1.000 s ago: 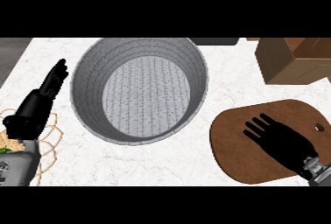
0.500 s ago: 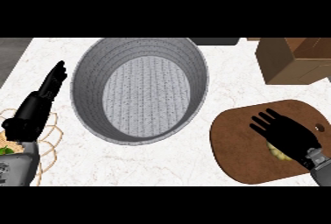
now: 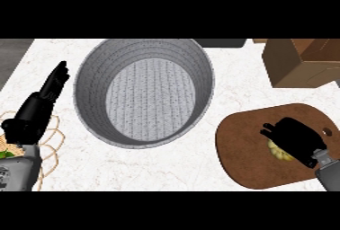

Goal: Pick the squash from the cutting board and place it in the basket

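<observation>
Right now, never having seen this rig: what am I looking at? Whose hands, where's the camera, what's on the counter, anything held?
There is one view only, from a camera at the humanoid robot's head looking steeply down at a white counter. The two black hands on grey forearms are the robot's own. Its right hand curls over a yellow squash on the brown cutting board and hides most of it. The left hand rests open at the left edge, holding nothing. A big grey basket sits mid-counter, with a brown box at top right.
</observation>
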`<action>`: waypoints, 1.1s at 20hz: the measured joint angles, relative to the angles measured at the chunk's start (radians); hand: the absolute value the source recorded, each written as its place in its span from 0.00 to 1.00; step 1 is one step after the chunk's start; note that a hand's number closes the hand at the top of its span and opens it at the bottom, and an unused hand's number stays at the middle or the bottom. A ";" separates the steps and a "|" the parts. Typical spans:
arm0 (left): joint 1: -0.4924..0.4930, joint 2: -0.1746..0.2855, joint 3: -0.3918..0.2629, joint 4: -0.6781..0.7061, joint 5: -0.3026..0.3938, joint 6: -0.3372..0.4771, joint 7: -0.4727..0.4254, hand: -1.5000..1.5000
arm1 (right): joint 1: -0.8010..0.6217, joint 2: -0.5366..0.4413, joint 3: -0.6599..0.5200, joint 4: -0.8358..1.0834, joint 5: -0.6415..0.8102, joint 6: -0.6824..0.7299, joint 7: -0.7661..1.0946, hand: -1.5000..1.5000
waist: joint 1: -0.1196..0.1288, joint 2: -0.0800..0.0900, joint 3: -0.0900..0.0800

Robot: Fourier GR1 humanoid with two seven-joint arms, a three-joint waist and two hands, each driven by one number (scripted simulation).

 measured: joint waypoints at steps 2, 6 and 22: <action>-0.004 -0.007 0.001 0.005 -0.003 -0.001 -0.003 0.50 | 0.005 0.007 0.001 0.015 0.024 -0.045 -0.012 1.00 | 0.000 -0.003 -0.003; 0.011 -0.004 0.010 -0.005 -0.004 -0.015 -0.014 0.50 | -0.023 0.018 -0.002 0.043 0.052 -0.088 -0.066 1.00 | 0.002 -0.004 -0.004; 0.023 0.000 0.039 0.026 -0.005 -0.014 -0.039 0.50 | -0.011 0.496 -0.513 -0.002 -0.159 -0.166 0.596 1.00 | -0.032 -0.001 0.005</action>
